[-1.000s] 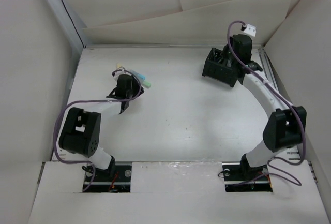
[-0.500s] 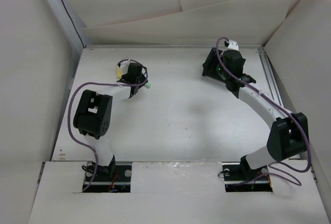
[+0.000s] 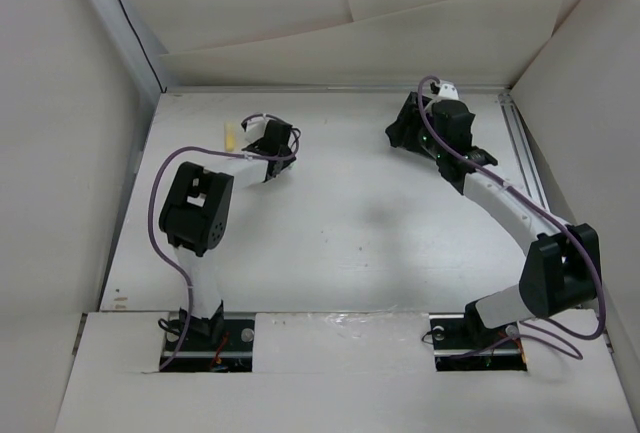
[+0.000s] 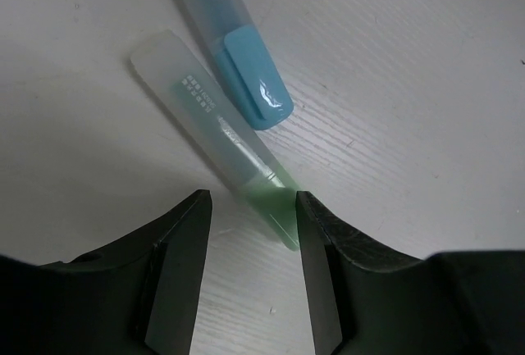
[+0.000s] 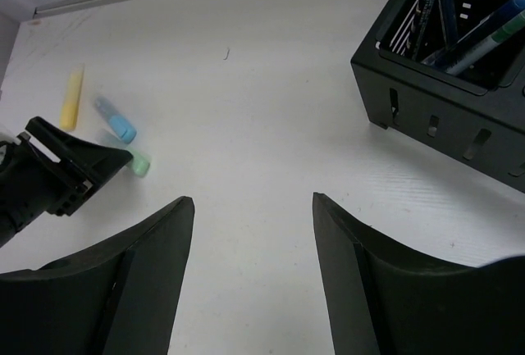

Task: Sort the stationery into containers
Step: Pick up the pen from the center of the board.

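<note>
Left gripper point(image 4: 250, 207) advanced toward table point(image 3: 350, 243) far edge, straddling green highlighter point(image 4: 234, 142).

The white desk point(image 3: 340, 223) carries a yellow highlighter point(image 5: 72, 98) lying flat near its far left corner. A blue highlighter point(image 4: 246, 68) and a green highlighter point(image 4: 215, 129) lie just beside each other, close to the yellow one. A black box point(image 5: 443, 117) stands on the far right.

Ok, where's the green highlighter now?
Left wrist view: green highlighter lies far-left on the table, green end at the left pincer mouth, beside the light-blue highlighter.
</note>
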Available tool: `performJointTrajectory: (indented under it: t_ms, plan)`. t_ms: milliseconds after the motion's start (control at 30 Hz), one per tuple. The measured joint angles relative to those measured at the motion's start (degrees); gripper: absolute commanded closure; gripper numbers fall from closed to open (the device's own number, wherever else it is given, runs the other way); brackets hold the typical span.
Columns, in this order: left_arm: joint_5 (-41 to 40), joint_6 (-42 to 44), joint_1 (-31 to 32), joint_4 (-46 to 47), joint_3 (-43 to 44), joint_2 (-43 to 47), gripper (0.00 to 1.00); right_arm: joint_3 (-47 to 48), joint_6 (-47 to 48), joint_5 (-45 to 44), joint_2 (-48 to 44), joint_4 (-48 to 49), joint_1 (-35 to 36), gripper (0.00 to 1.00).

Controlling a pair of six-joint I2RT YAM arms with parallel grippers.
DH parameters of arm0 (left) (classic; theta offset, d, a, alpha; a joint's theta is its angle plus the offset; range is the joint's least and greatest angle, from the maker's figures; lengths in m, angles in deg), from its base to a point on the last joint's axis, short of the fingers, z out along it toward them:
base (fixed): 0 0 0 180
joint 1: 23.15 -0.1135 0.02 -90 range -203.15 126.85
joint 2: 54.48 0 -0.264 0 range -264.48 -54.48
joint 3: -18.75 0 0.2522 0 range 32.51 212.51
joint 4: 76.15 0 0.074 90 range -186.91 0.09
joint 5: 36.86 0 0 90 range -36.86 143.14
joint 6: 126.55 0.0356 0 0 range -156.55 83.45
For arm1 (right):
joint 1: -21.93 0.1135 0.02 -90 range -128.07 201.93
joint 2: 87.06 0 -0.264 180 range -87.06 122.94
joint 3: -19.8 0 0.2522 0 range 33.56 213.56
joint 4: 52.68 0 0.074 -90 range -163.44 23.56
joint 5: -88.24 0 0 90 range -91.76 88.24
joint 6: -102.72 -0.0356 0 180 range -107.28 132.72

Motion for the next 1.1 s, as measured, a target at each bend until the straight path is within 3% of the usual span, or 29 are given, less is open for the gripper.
performJointTrajectory:
  t_ms: [367, 533, 700, 800, 1000, 1100]
  plan:
    - [-2.8, -0.6, 0.0, -3.3, 5.9, -4.8, 0.55, -0.1, 0.4, 1.4, 0.0, 0.1, 0.3, 0.34]
    - [-3.8, 0.0, 0.0, -4.0, 5.6, -4.8, 0.71, -0.1, 0.4, 2.3, 0.0, 0.3, 0.5, 0.34]
    - [-4.2, 0.5, 0.0, -2.4, -1.1, -0.3, 0.94, -0.1, 0.4, 3.0, 0.0, 0.4, 0.6, 0.34]
    - [-4.0, 0.9, 0.0, -2.0, -6.2, 3.7, 1.0, -0.1, 0.6, 3.2, 0.0, 0.4, 0.6, 0.34]
    - [0.5, 3.5, 0.3, 0.1, -17.6, 13.3, 1.0, 0.0, 0.8, 7.4, 0.1, 0.4, 0.9, 0.19]
    - [5.7, 6.4, 1.6, 2.6, -23.2, 19.1, 1.0, 0.7, 0.7, 11.4, 1.2, 0.4, 1.9, 0.17]
